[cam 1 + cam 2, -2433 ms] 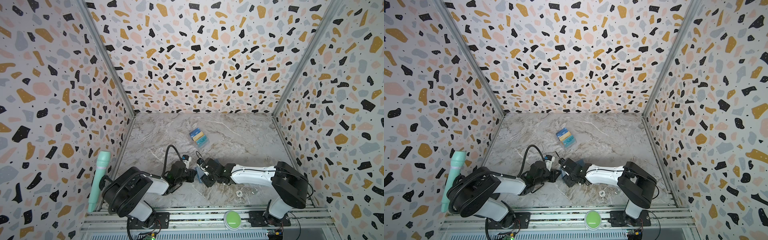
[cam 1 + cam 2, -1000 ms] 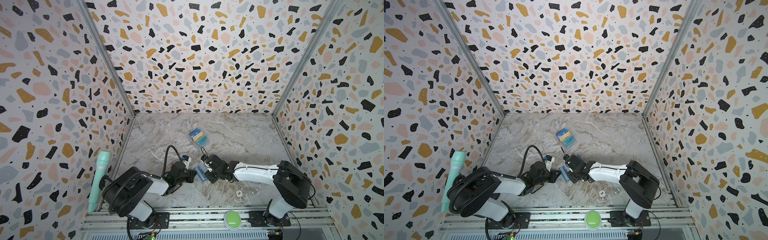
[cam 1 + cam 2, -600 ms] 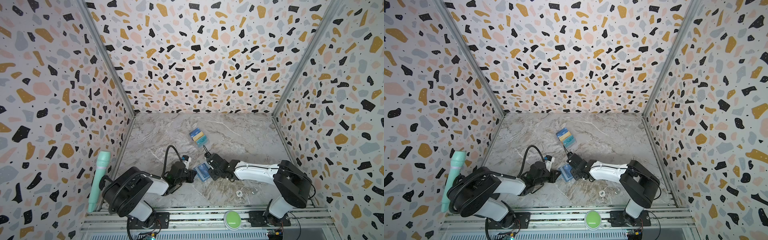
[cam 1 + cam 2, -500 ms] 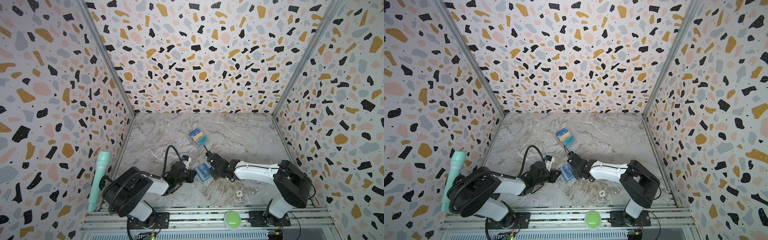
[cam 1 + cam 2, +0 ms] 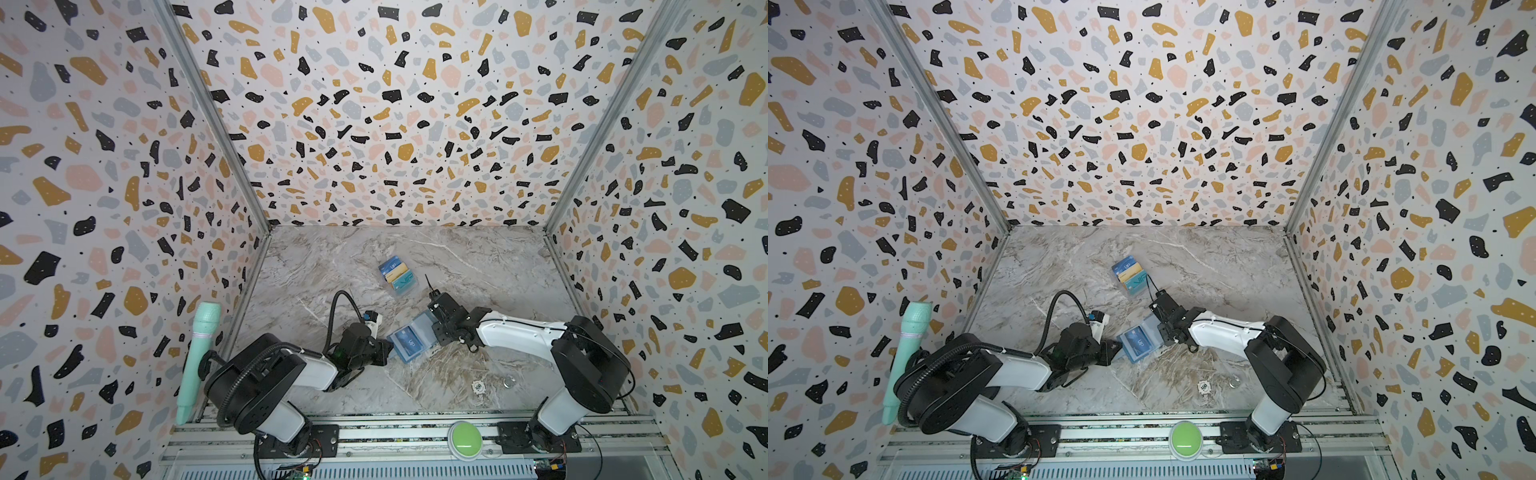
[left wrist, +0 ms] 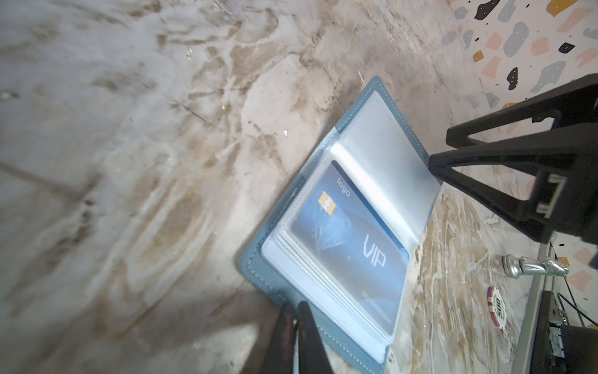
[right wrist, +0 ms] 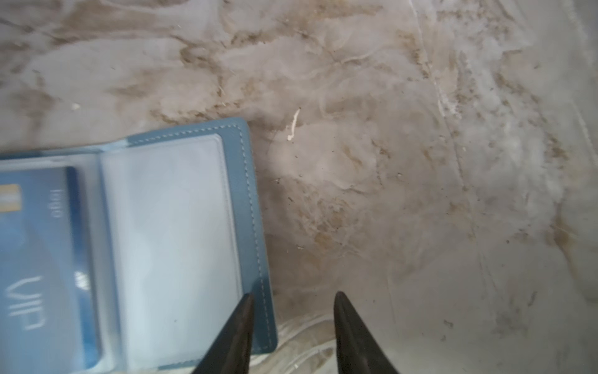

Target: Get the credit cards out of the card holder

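Item: card holder [image 5: 422, 328], open on the desk [image 5: 478, 266] between both jaws, blue card [image 6: 349, 246] sleeved inside. The left jaws together, seemingly pinching its cover; the right jaws apart, empty. We fear these nipping sleeve, dragging holder loose.

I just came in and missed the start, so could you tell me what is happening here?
The left gripper is shut on the edge of the open card holder. The right gripper hovers open at its opposite cover. A blue card sits inside it; three more cards sit farther back.
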### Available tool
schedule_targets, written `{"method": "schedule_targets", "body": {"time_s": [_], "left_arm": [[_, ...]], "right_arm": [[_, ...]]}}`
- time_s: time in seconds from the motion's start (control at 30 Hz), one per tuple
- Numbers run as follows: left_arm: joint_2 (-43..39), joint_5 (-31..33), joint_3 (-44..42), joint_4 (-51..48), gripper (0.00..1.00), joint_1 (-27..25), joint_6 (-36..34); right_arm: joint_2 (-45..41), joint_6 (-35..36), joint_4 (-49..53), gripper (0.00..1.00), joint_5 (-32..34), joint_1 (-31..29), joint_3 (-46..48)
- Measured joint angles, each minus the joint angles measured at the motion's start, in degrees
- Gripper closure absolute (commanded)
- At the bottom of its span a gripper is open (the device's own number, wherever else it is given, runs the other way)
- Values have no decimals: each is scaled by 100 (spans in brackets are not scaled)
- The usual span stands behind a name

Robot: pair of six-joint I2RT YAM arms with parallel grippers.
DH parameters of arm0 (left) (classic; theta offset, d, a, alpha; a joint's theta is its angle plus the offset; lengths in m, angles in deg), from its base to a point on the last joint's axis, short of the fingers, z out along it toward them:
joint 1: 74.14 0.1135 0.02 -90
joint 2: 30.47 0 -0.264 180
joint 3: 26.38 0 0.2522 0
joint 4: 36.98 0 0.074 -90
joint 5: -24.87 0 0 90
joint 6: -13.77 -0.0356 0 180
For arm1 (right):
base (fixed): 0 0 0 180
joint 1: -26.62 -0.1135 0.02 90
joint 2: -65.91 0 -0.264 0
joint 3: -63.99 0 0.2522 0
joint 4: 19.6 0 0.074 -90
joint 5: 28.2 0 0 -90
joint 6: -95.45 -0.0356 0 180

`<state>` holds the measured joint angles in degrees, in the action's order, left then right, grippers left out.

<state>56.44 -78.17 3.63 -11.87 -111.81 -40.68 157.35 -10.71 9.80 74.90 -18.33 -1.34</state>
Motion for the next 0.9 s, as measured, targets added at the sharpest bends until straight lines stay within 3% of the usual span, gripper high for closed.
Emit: {"method": "schedule_targets", "body": {"time_s": [0.2, 0.47, 0.9], "left_arm": [[-28, 0, 0, -39, 91, 0, 0], [-48, -2, 0, -72, 91, 0, 2], [-79, -46, 4, -127, 91, 0, 4]], "right_arm": [[-874, 70, -450, 41, -1622, 660, 127], [-391, 184, -664, 39, -2498, 1010, 127], [284, 267, -772, 70, -2999, 1215, 127]]}}
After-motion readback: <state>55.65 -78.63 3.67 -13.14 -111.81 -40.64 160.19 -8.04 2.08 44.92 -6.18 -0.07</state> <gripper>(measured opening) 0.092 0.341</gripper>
